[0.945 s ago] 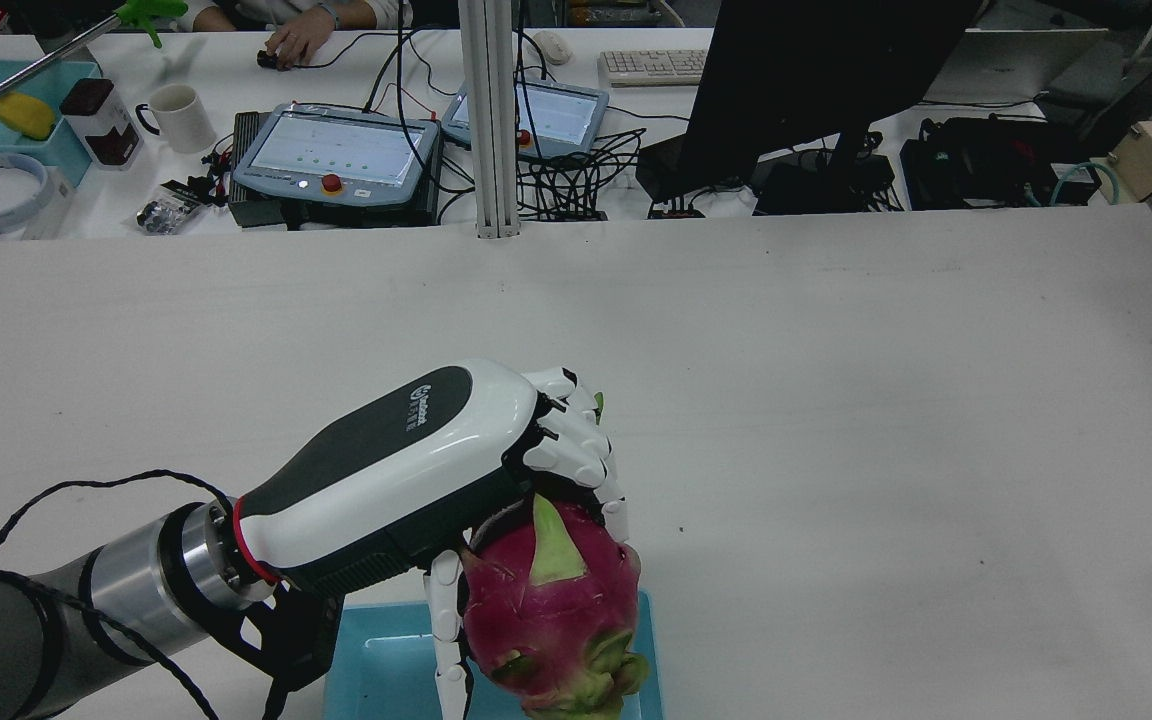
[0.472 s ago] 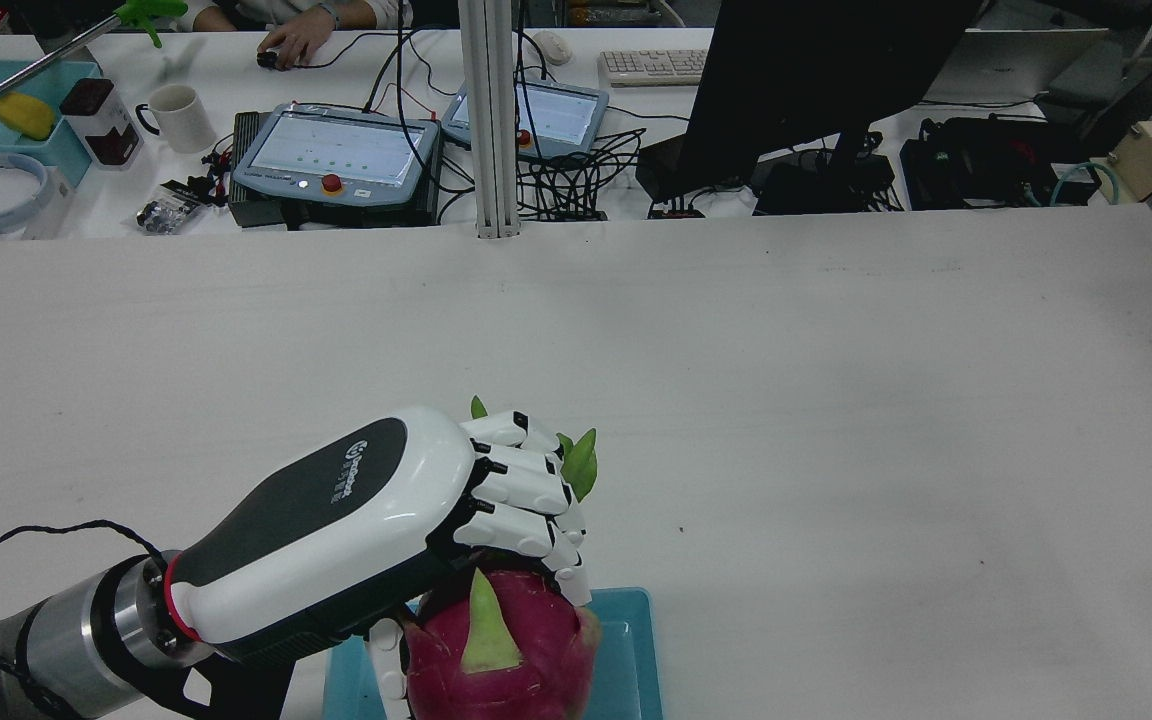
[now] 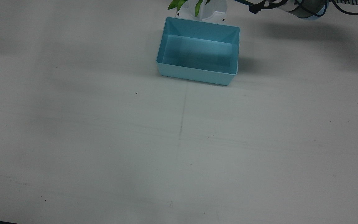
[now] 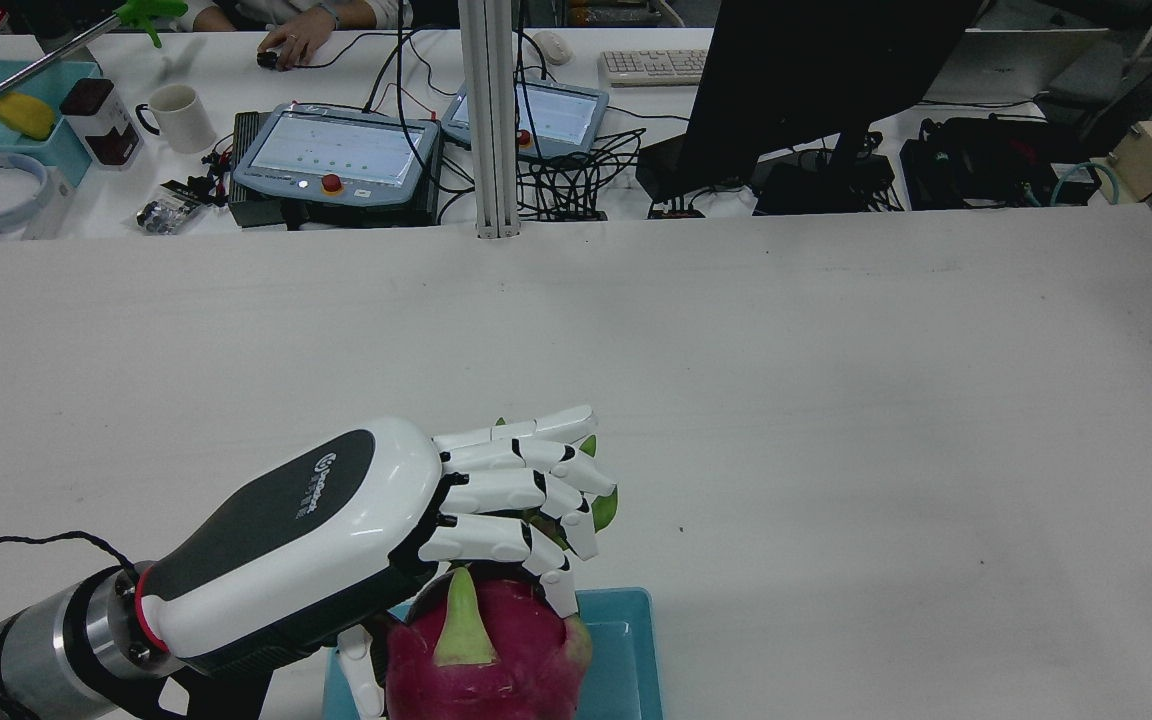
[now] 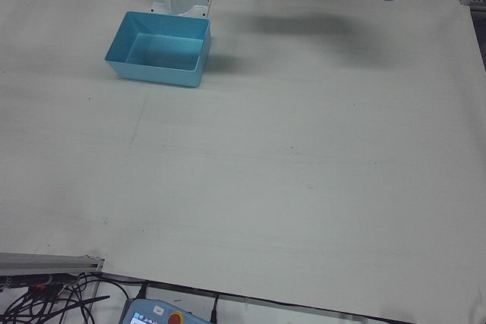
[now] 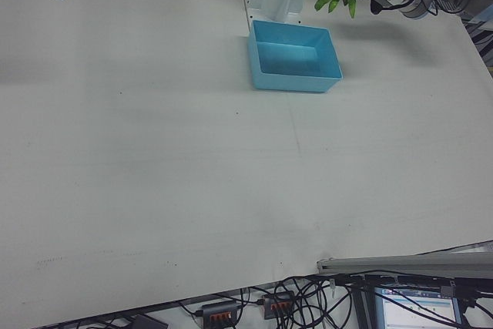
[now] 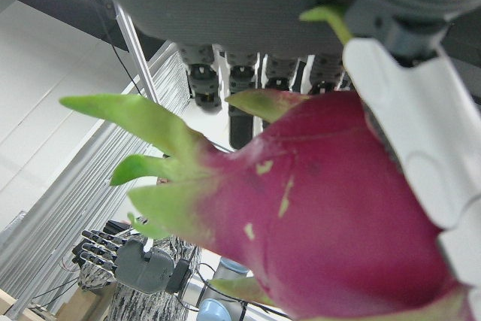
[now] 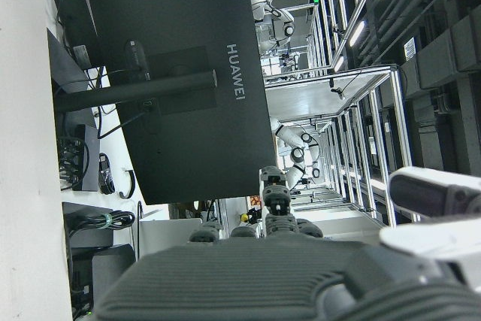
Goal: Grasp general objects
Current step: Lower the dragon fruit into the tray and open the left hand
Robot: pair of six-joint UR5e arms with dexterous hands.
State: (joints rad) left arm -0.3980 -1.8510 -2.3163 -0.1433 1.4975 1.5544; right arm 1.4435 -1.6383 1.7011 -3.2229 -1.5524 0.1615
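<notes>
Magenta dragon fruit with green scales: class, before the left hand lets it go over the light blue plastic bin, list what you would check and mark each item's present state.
1. Left hand shut on the magenta dragon fruit with green scales: ok.
2. Fingers wrap the fruit's top: ok.
3. Light blue rectangular plastic bin empty inside: ok.
4. Fruit over the bin: ok in the rear view; front view shows only leaf tips at the bin's far edge.
5. Fruit's height above the bin floor: cannot tell.
6. Right hand away from the bin: ok.

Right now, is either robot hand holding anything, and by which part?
The left robot hand holds the dragon fruit around its red body, fingers over the top, above the blue bin. The right robot hand shows nothing held.
</notes>
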